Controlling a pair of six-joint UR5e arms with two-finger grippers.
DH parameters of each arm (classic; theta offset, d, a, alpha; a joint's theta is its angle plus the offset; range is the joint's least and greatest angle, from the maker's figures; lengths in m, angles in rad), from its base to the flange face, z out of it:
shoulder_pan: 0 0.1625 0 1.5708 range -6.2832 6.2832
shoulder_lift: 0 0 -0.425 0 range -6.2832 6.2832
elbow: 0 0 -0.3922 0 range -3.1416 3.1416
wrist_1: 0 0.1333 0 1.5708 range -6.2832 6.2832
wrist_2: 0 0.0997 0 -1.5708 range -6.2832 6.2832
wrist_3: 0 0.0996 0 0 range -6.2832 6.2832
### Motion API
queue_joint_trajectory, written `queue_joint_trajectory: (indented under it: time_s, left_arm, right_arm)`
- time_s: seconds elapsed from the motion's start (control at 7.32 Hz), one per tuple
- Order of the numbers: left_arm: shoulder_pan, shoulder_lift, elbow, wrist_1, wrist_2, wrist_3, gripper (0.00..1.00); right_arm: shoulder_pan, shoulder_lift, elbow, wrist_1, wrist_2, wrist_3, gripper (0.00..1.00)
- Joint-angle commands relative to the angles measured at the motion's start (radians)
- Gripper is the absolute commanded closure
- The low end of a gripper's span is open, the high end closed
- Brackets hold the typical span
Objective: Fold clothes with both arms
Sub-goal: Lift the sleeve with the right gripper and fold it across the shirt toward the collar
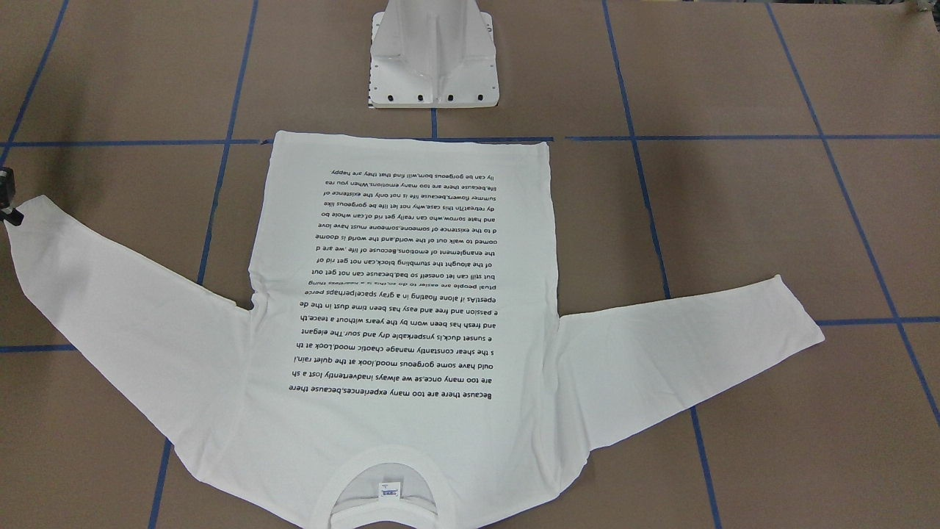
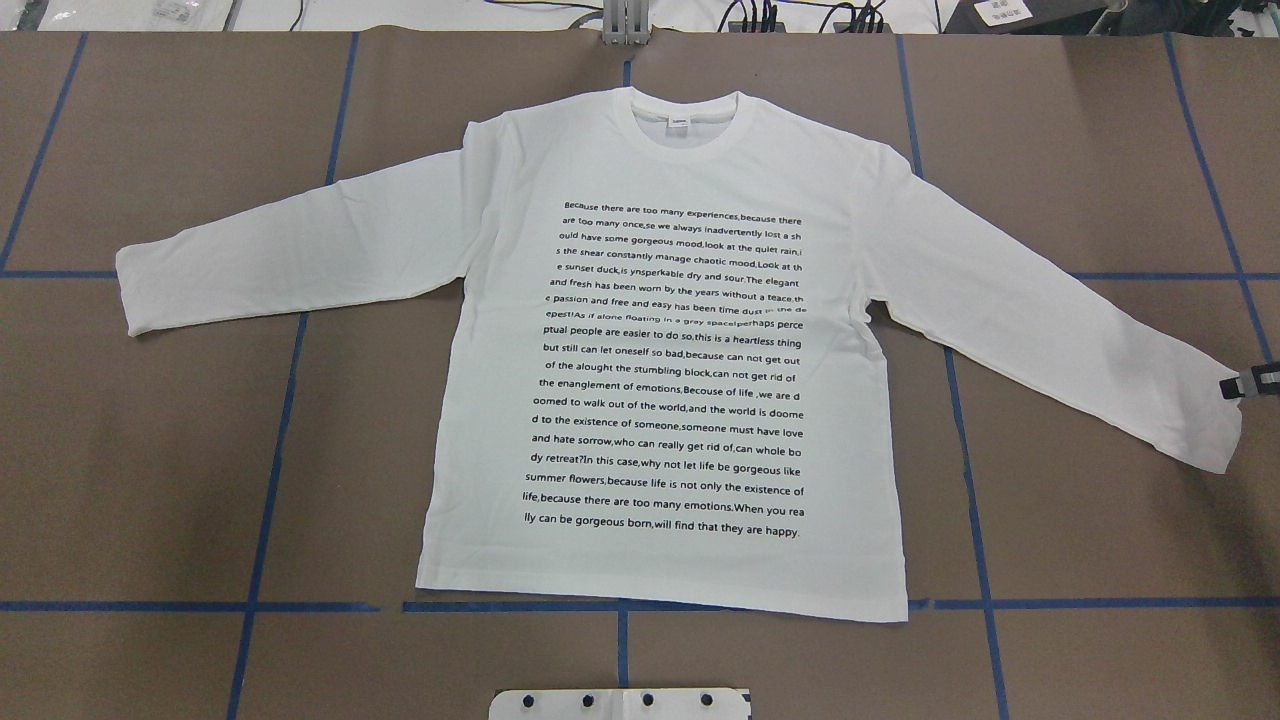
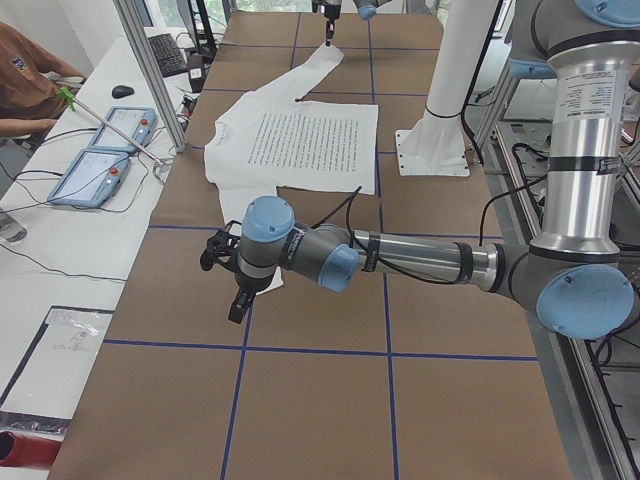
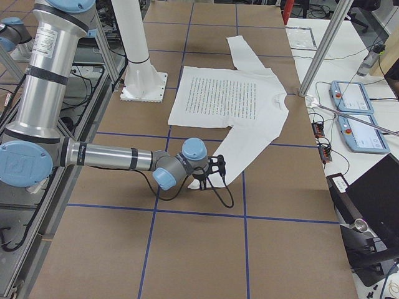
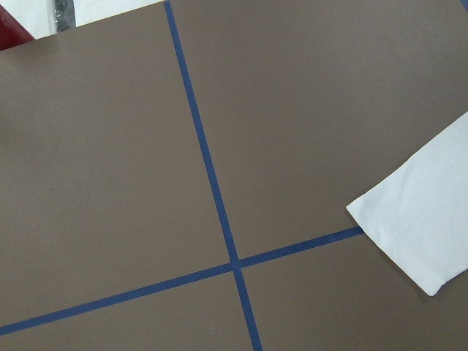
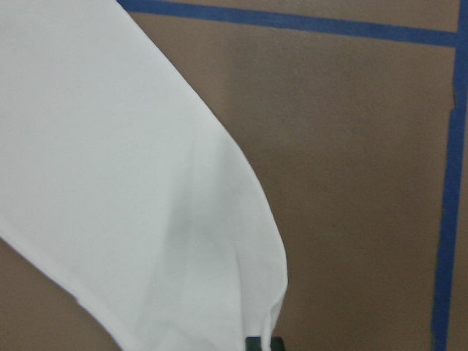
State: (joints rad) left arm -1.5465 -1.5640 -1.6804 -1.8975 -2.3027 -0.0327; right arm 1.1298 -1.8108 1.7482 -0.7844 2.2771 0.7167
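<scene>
white shirt [image 2: 668, 360], black text [image 2: 680, 405], blue-gridded brown table [image 2: 150, 450]

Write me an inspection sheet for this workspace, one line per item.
Surface: table covered in brown paper with a blue tape grid.
Job's things: white shirt lying flat and unfolded, text side up, sleeves spread.
Clutter: nothing seen on the table.
Grippers: right gripper at one sleeve's cuff; left gripper above the table by the other cuff. Right is shut on the cuff; open or shut cannot be told for the left.
Cables: black cable looping off the left forearm.
Surroundings: white pedestal base; two teach pendants on a side bench; a person beside it.
</scene>
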Motion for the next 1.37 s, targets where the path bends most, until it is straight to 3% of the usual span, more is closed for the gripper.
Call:
queue_joint_trajectory:
  time_s: [0.0,0.55,0.96,1.23]
  left_arm:
    - [-0.001,-0.004,0.002,-0.006,0.000,-0.001,0.00]
    - [-0.001,-0.010,0.013,-0.006,0.000,-0.004,0.00]
    - [-0.001,-0.014,0.048,-0.021,0.000,-0.004,0.00]
    - [-0.001,-0.018,0.089,-0.061,0.000,-0.004,0.00]
  right_arm:
    - [-0.001,0.161,0.065,-0.003,-0.001,0.317,1.00]
    - [-0.063,0.602,0.005,-0.025,-0.001,0.576,1.00]
    - [-0.157,0.991,-0.114,-0.212,-0.034,0.619,1.00]
    - [-0.305,1.092,-0.249,-0.223,-0.181,0.607,1.00]
